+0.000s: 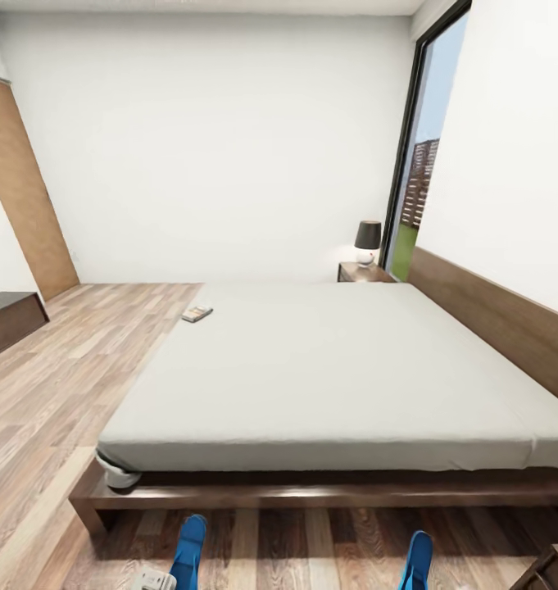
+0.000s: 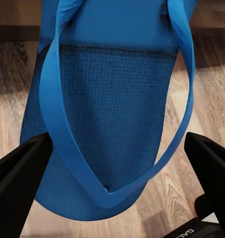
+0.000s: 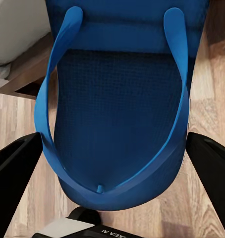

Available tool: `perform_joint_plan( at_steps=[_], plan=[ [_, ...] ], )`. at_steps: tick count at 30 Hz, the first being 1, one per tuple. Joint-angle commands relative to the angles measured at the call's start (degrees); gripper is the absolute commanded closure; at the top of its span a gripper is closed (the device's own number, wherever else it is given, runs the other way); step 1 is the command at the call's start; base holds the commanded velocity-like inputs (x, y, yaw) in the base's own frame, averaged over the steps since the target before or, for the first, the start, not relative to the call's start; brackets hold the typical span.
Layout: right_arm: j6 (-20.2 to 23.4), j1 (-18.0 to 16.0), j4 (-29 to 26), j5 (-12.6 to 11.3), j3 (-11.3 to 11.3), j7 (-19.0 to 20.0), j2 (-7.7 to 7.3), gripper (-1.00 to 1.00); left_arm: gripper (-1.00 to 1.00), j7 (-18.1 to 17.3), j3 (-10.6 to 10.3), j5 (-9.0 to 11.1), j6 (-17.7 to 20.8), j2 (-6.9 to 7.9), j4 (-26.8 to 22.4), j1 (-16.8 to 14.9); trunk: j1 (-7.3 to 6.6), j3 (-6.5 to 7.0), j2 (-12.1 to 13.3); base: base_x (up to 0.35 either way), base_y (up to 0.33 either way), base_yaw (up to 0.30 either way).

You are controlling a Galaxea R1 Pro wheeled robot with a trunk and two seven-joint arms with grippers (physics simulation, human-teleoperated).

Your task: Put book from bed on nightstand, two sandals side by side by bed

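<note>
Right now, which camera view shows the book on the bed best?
The head view. The book lies flat on the mattress of the bed, near its far left edge, small but whole. The two wrist views look at a blue sandal apiece over the wood floor, so they give nothing on the book.

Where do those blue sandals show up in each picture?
Head view: left sandal and right sandal at the bottom edge, on the near side of the bed.
Left wrist view: the left sandal, close up.
Right wrist view: the right sandal, close up.
Shared landmark: the wood floor.
</note>
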Motion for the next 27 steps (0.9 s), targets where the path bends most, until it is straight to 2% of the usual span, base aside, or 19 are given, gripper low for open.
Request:
perform_joint_plan(
  at_steps=[1,6,27],
  plan=[
    [0.29,-0.01,-0.01,0.03,-0.30,0.24,-0.01,1.00,1.00,-0.07,0.47,-0.60,-0.29,0.00,0.05,-0.05,0.00,-0.06,-0.03,0.000,0.000,0.219],
    [0.29,0.00,-0.02,0.03,-0.30,0.25,-0.01,1.00,1.00,-0.07,0.47,-0.60,-0.28,0.02,0.05,-0.05,0.00,-0.06,-0.03,0.000,0.000,0.103],
    [0.29,-0.01,-0.01,-0.02,-0.30,0.24,-0.01,1.00,1.00,-0.07,0.47,-0.60,-0.28,-0.01,0.05,-0.05,0.00,-0.06,-0.03,0.000,0.000,0.002]
  ],
)
